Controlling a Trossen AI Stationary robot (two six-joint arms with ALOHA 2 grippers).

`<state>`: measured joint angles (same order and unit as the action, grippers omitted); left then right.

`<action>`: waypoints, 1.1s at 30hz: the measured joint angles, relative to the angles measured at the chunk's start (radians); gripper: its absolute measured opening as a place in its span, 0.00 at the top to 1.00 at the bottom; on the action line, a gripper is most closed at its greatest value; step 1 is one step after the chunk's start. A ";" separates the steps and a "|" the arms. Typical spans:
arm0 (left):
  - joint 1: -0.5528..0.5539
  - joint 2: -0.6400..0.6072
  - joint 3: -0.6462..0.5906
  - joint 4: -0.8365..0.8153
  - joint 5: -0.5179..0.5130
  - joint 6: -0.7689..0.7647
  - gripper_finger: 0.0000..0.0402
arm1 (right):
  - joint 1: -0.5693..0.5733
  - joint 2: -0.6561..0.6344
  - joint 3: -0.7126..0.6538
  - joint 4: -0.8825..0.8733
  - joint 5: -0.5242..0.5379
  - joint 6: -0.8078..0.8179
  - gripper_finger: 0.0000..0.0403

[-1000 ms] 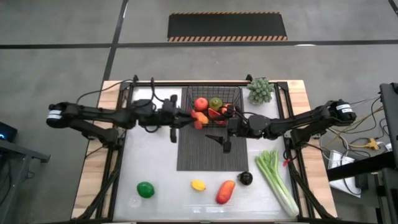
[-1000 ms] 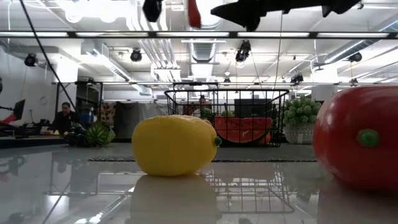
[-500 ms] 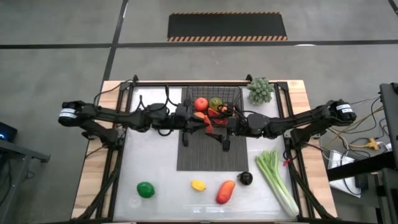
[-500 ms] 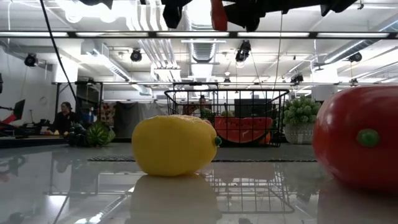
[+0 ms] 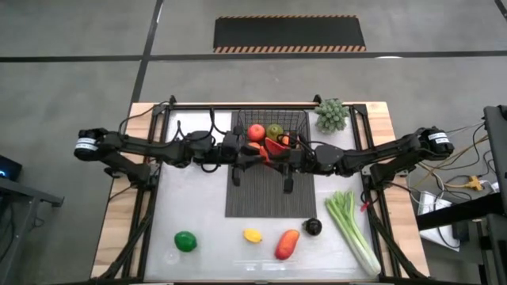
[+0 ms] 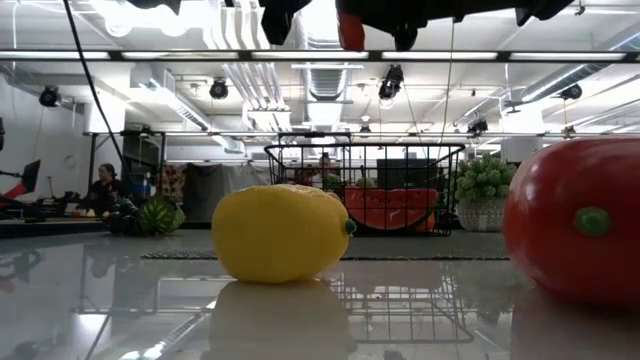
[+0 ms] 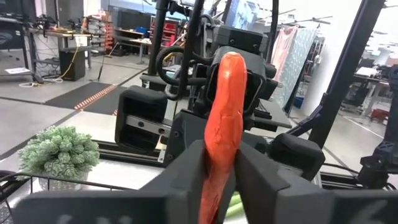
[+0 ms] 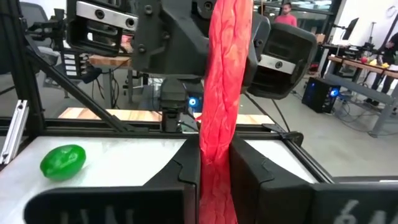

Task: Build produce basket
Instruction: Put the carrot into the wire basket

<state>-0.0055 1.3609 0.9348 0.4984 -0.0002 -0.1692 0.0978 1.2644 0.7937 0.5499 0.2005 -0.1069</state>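
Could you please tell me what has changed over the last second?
The left gripper carried the chili rightward to the right gripper, which closed on it; both now pinch it above the mat. Basket, lemon, celery stayed put.

Grey concrete floor (image 5: 79, 47) w/ striped black mat (image 5: 289, 34); ceiling strip lights (image 6: 150, 55); desks behind.

This place is a robotics lab in a big open industrial hall. The ceiling has bare ducts (image 6: 330, 75) and long strip lights (image 6: 150, 55). The floor is grey concrete, with a black mat with hazard stripes (image 5: 290, 34). Behind the table stand workbenches with computers (image 8: 320, 93) and cables (image 7: 74, 59), and a person (image 6: 102, 190) sits at a desk. Metal frames (image 7: 339, 68) stand around.
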 joint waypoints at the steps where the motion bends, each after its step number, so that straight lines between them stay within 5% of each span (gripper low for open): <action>1: 0.000 0.000 0.000 -0.001 0.000 0.000 0.77 | 0.000 0.000 0.000 0.000 0.000 0.001 0.91; 12: 0.001 -0.046 -0.002 -0.080 0.000 0.111 0.44 | -0.002 -0.001 0.010 -0.089 0.009 0.025 0.87; 33: 0.005 -0.321 -0.008 -0.385 -0.024 0.185 0.42 | -0.194 0.065 0.404 -1.114 -0.003 -0.062 0.90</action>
<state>-0.0002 1.0401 0.9268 0.1139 -0.0246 0.0156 -0.0959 1.3297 1.1973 -0.5646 0.1973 -0.1686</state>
